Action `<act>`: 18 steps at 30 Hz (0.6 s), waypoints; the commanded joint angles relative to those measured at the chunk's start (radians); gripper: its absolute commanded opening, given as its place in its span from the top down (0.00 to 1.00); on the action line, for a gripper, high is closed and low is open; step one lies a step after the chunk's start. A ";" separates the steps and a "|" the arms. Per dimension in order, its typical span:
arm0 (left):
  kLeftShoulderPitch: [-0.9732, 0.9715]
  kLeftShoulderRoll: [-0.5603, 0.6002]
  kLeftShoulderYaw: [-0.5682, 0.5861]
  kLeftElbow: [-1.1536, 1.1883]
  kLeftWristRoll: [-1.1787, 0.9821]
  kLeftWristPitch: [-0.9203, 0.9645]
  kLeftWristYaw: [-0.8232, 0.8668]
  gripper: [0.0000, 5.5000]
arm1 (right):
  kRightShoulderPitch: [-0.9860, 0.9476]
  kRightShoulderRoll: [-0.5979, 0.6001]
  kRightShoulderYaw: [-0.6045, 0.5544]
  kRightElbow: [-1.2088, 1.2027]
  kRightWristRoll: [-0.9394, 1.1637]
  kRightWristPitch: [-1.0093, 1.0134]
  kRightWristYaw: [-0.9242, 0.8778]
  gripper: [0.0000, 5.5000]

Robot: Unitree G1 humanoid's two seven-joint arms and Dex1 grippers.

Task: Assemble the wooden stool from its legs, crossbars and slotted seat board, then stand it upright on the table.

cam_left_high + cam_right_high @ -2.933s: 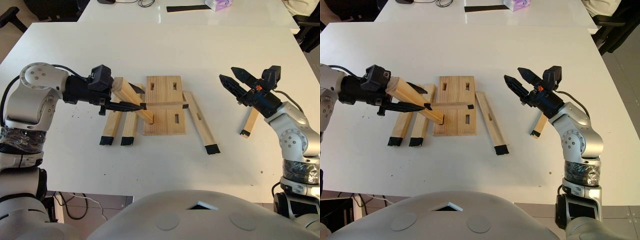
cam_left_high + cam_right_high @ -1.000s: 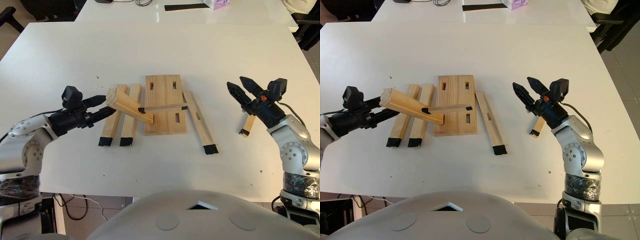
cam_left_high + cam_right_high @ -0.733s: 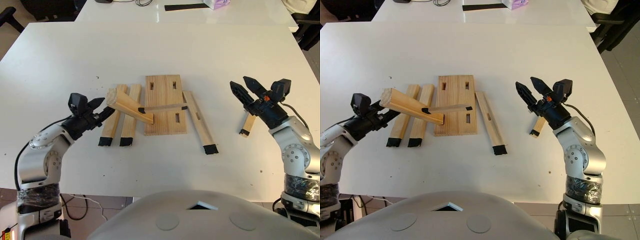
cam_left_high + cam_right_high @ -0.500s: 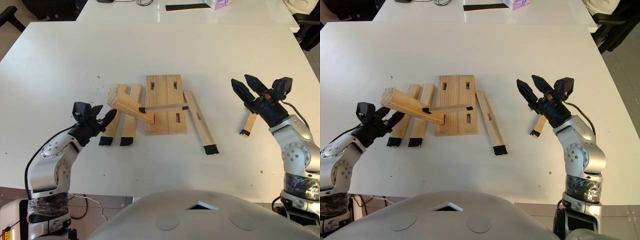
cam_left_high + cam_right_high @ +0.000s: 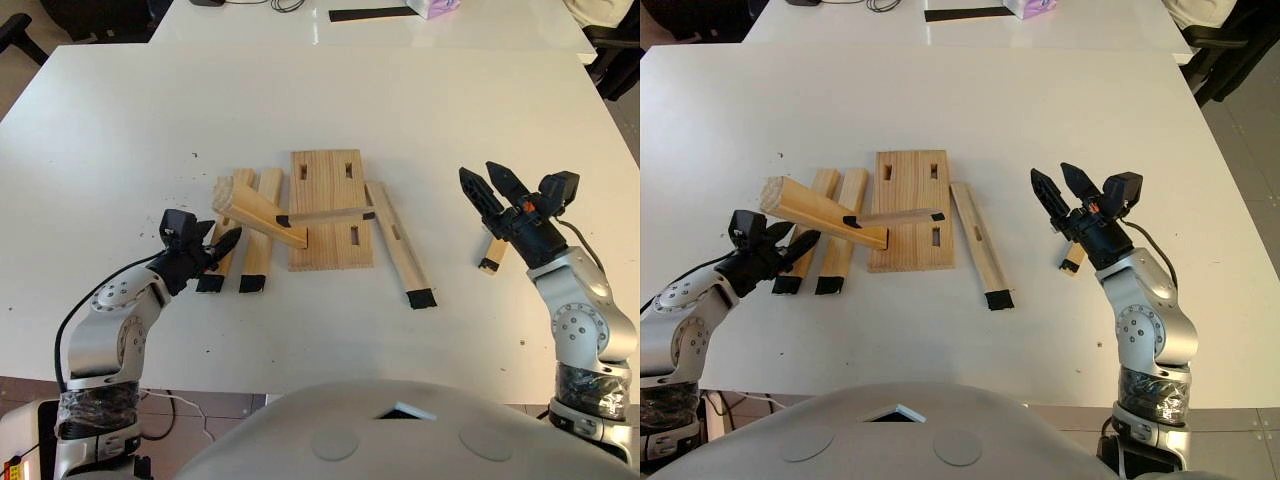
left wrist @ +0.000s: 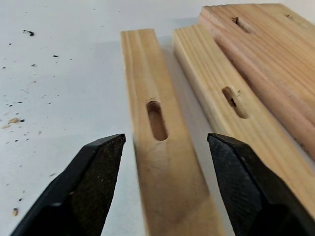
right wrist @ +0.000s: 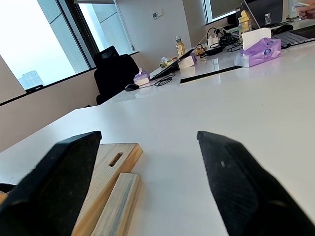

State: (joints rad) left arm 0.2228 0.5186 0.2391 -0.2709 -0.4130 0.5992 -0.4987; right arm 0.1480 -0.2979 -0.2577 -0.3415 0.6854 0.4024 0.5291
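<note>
The slotted seat board (image 5: 330, 210) lies flat mid-table. Two legs (image 5: 222, 240) (image 5: 260, 235) lie side by side to its left. A third leg (image 5: 258, 212) stands slanted in the board's slot, leaning over them, with a thin crossbar (image 5: 325, 214) running from it over the board. Another leg (image 5: 397, 243) lies right of the board, and a short piece (image 5: 493, 252) lies farther right. My left gripper (image 5: 218, 245) stands open at the black-capped end of the leftmost leg (image 6: 160, 157), straddling it without touching. My right gripper (image 5: 487, 188) is open in the air above the short piece, holding nothing.
White table (image 5: 320, 110) with free room behind and in front of the parts. Dark specks (image 5: 195, 155) dot the surface at left. A second table behind holds a black strip (image 5: 370, 14) and a tissue pack (image 5: 437, 8).
My left arm has drawn back from the slanted leg toward the table's front and now sits low by the flat legs' capped ends. The right gripper shifted slightly. The slanted leg tilted toward the front; the flat parts stayed put.
</note>
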 commanded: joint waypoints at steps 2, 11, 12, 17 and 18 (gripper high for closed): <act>0.027 0.010 0.000 -0.017 0.015 0.031 0.014 0.43 | 0.029 0.016 0.008 -0.025 -0.006 -0.014 -0.017 0.35; 0.115 -0.016 -0.027 -0.082 0.056 0.103 0.086 0.43 | 0.067 0.035 0.020 -0.045 -0.007 -0.031 -0.033 0.35; 0.118 -0.016 -0.031 -0.085 0.056 0.114 0.091 0.43 | 0.071 0.037 0.022 -0.047 -0.008 -0.033 -0.035 0.35; 0.112 -0.009 -0.040 -0.084 0.076 0.148 0.112 0.48 | 0.070 0.037 0.025 -0.050 -0.005 -0.033 -0.041 0.35; 0.112 -0.009 -0.038 -0.085 0.074 0.155 0.113 0.51 | 0.070 0.036 0.025 -0.050 -0.004 -0.033 -0.040 0.35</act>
State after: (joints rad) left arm 0.3167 0.5051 0.2155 -0.3827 -0.3555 0.6959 -0.3953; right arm 0.2203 -0.2607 -0.2354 -0.3792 0.6849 0.3731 0.4952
